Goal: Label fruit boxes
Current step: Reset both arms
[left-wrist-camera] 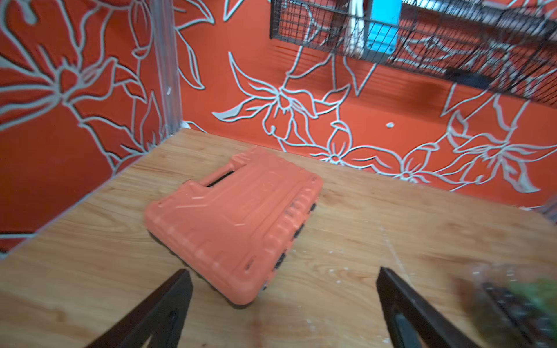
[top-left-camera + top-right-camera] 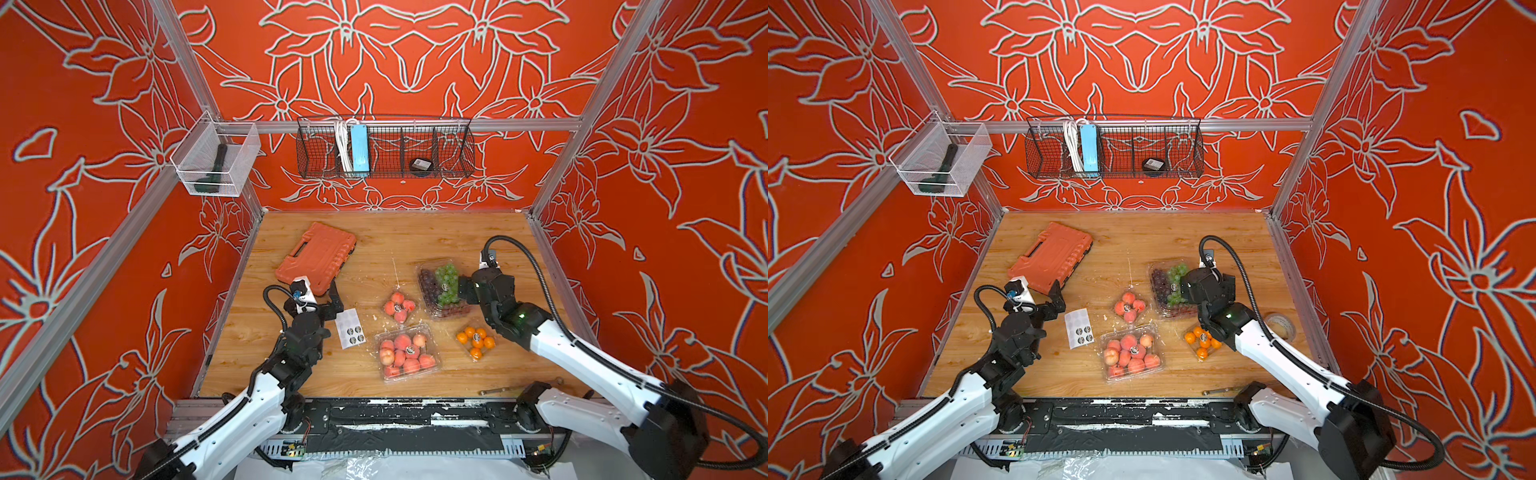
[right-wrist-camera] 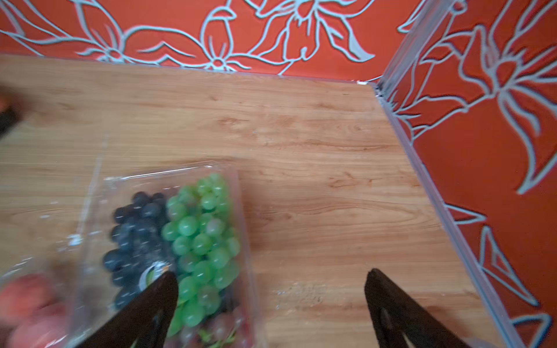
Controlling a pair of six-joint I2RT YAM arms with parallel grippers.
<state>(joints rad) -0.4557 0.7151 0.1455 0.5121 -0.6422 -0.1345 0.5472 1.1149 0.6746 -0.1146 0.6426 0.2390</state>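
Fingers (image 3: 144, 313) of the right end effector (image 3: 271, 275) spread wide, nothing gripped between them. Directly beneath one finger, the grape box (image 3: 180, 235): green and purple bunches under a clear lid, round dark label (image 3: 150, 272) half hidden behind that fingertip; contact with the lid impossible to tell. Beneath the other finger, only bare wooden surface (image 3: 316, 180). Just behind this end effector, toward its arm's base, the box of small oranges (image 2: 476, 341). To its inner side, just past the grapes, the box of few peaches (image 2: 399, 307); back from there toward the base, the box of many peaches (image 2: 405, 353). On each of these three lids, a dark round label too.

Jaws of the left end effector (image 1: 283, 271) likewise wide open and empty, held above bare wood. Just ahead of its fingertips, apart from both, the orange tool case (image 1: 232, 223), flat and closed. Just beside this end effector on the inner side, the white sticker sheet (image 2: 351, 328), four dark stickers at the end nearer the arm's base. Well ahead of both end effectors, up on the back wall, a black wire basket (image 2: 384, 147).
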